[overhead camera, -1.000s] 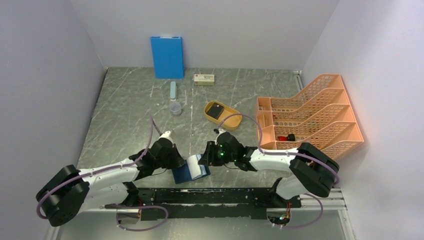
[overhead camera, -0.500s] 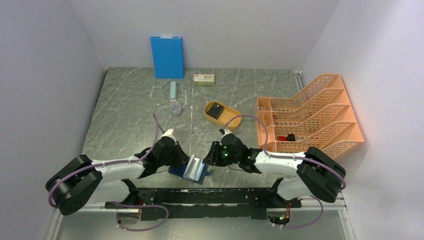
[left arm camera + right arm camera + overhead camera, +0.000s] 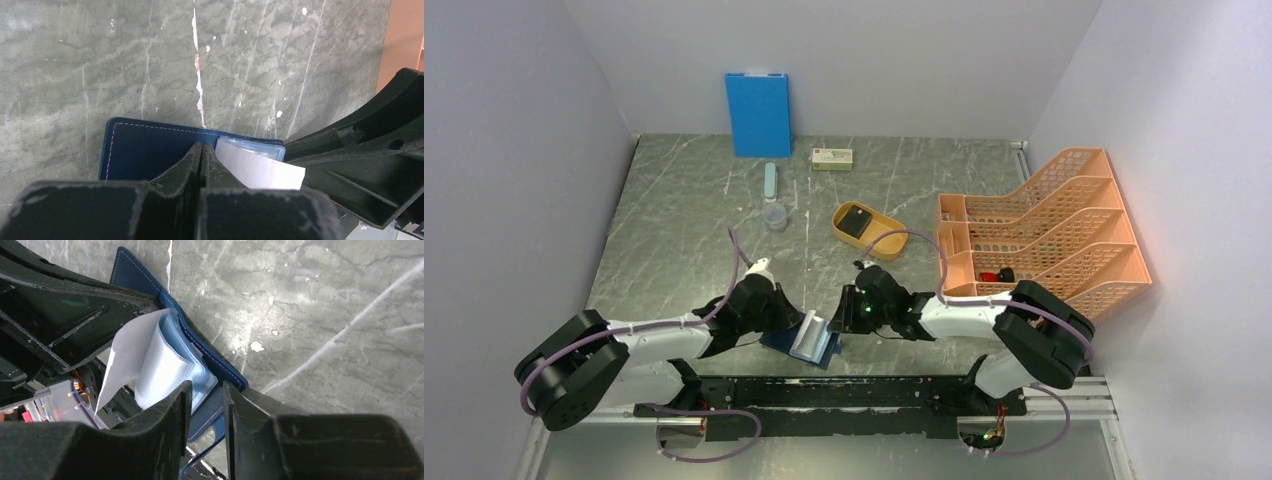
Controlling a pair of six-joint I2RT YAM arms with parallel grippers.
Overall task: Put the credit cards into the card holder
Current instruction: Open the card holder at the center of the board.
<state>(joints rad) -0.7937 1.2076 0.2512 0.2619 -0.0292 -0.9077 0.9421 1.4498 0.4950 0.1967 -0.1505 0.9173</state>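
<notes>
The card holder (image 3: pixel 796 342) lies open on the table (image 3: pixel 674 230) close to the near edge, between the two arms. Its dark navy cover is flat against the stone, and a stack of pale plastic sleeves (image 3: pixel 165 365) stands up from the inside. A white card (image 3: pixel 127 347) sticks out of the sleeves and tilts toward the left arm.

The left gripper (image 3: pixel 201 147) is low over the holder from the left. Its jaws are pressed together with no gap, the tips at the navy cover just beside the sleeves. Nothing shows between them, and I cannot tell whether they touch the cover.

The right gripper (image 3: pixel 207 387) comes in from the right. Its jaws stand only a little apart, and the navy edge of the holder shows in the narrow gap. The left finger is against the sleeves. Whether the jaws are pinching that edge or only hanging over it I cannot tell.

Farther back on the table are a yellow oval tray (image 3: pixel 886 243) with a dark thing in it, a clear cup (image 3: pixel 775 216), a small box (image 3: pixel 832 158) and a blue board (image 3: pixel 758 113) leaning on the back wall. An orange file rack (image 3: pixel 1064 225) stands at the right side
</notes>
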